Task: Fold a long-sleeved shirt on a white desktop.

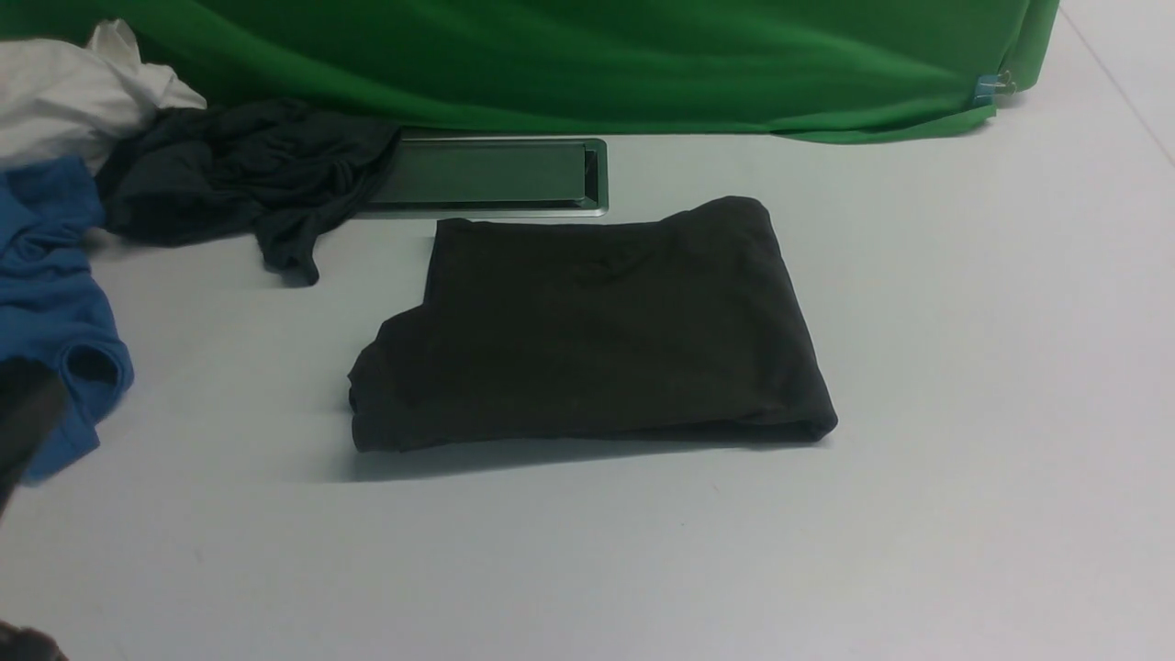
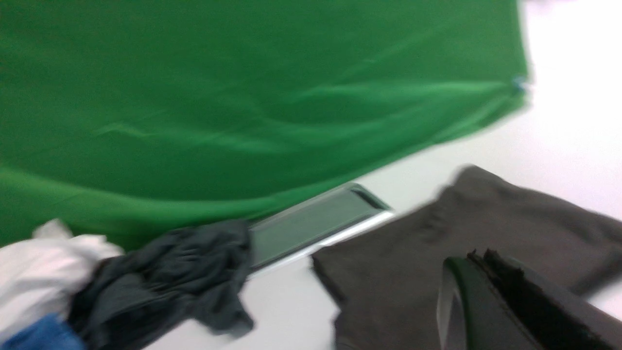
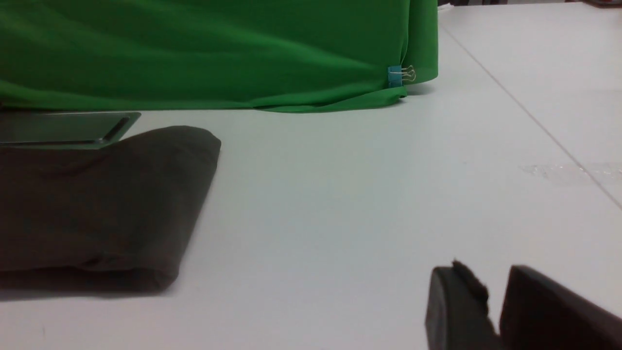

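The long-sleeved shirt (image 1: pixel 587 330), black-brown, lies folded into a flat rectangle in the middle of the white desktop (image 1: pixel 964 367). My left gripper (image 2: pixel 478 255) is shut with nothing in it. It hangs well to the left of the shirt (image 2: pixel 437 233), and the left wrist view is blurred. A dark blurred part of my left arm (image 1: pixel 27 422) shows at the front view's left edge. My right gripper (image 3: pixel 495 274) is open by a narrow gap and holds nothing. It is held well above bare desktop, well to the right of the shirt's folded edge (image 3: pixel 184 204). The front view does not show it.
A grey cable slot (image 1: pixel 486 174) lies just behind the shirt. A dark teal-grey garment (image 1: pixel 239 174), a blue tee (image 1: pixel 46 294) and a white cloth (image 1: pixel 64 92) are heaped at the back left. The green backdrop (image 1: pixel 587 55) hangs along the back, held by a clip (image 1: pixel 987 89).
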`<state>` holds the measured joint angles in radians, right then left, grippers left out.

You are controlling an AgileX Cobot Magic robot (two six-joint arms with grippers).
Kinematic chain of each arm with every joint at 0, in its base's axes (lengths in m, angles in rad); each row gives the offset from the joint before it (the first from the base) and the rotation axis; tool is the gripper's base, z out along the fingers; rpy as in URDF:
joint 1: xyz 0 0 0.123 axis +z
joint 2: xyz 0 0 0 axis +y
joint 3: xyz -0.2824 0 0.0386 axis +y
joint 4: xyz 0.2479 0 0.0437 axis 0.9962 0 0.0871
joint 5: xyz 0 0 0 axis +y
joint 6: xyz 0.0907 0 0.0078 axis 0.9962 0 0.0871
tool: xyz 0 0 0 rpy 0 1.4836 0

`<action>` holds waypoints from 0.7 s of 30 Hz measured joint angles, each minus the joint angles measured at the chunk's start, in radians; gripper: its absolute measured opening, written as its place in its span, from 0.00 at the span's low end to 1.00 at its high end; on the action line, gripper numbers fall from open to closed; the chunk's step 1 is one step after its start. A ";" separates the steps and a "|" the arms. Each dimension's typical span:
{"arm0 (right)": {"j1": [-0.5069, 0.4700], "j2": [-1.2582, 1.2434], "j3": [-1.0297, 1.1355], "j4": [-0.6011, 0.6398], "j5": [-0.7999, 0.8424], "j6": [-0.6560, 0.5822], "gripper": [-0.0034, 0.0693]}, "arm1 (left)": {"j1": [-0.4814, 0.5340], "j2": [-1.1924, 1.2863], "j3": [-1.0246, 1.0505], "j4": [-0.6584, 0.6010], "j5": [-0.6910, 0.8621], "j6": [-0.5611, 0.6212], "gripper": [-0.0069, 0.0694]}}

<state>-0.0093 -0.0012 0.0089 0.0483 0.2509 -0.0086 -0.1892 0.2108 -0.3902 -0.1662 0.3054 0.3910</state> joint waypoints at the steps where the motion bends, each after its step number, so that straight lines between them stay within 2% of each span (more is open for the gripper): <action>1: 0.000 0.000 0.000 0.000 0.000 0.000 0.26 | 0.035 -0.021 0.020 -0.004 -0.025 -0.009 0.11; 3: 0.000 0.000 0.000 0.000 0.000 0.000 0.26 | 0.129 -0.094 0.107 -0.010 -0.093 -0.027 0.11; 6: 0.000 0.000 0.000 0.000 0.000 0.000 0.27 | 0.190 -0.162 0.207 -0.014 -0.132 -0.027 0.11; 13: 0.000 0.000 0.000 0.000 0.000 0.000 0.29 | 0.214 -0.209 0.390 -0.014 -0.202 -0.084 0.11; 17: 0.000 0.000 0.000 0.000 0.000 0.000 0.31 | 0.217 -0.212 0.396 -0.014 -0.087 -0.110 0.11; 21: 0.000 0.000 0.000 0.000 0.000 0.000 0.32 | 0.217 -0.213 0.397 -0.018 -0.062 -0.111 0.11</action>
<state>-0.0093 -0.0012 0.0089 0.0483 0.2507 -0.0086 0.0281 -0.0024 0.0065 -0.1842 0.2435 0.2796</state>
